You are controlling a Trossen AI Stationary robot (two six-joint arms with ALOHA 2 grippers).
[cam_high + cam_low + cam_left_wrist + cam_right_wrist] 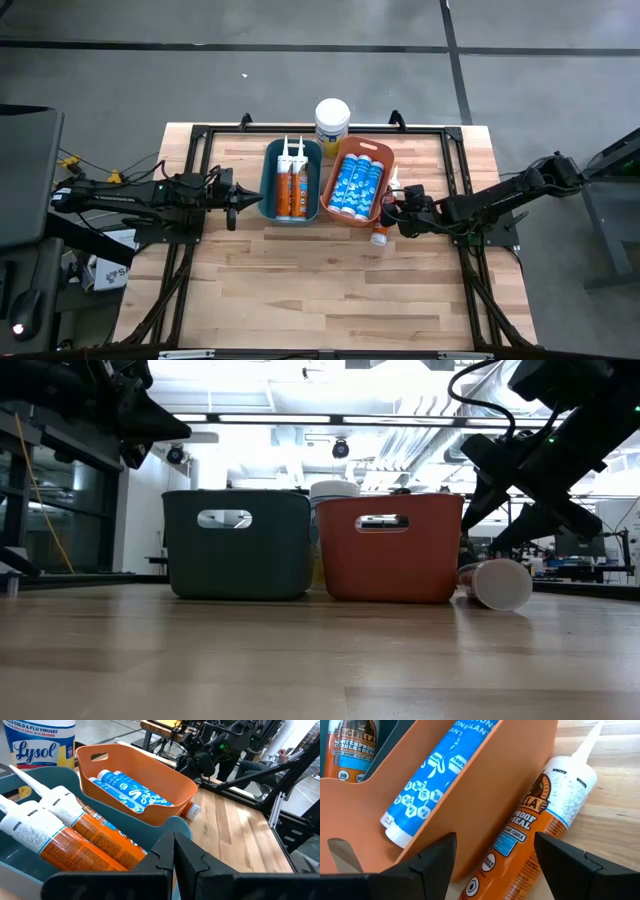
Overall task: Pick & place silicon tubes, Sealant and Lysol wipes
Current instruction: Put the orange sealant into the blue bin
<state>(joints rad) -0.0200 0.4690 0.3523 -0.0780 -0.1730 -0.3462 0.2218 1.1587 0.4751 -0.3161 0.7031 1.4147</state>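
A loose orange-and-white sealant tube (pixel 535 820) lies on its side on the table against the right wall of the orange bin (pixel 385 160), its nozzle toward the far edge. It also shows in the high view (pixel 380 232) and the low view (pixel 500 584). My right gripper (pixel 495 852) is open above it, touching nothing. It shows in the high view (pixel 394 212) too. The orange bin holds blue tubes (pixel 355 183). The teal bin (pixel 270 165) holds two orange tubes (pixel 75 830). The Lysol wipes (pixel 332 122) stand upright behind the bins. My left gripper (pixel 250 197) is shut, left of the teal bin.
The two bins stand side by side at the table's far middle. A black frame (pixel 200 135) runs around the wooden table top. Bare wood (pixel 320 290) lies between the bins and the near edge. Lab equipment and another table show in the room beyond (pixel 225 740).
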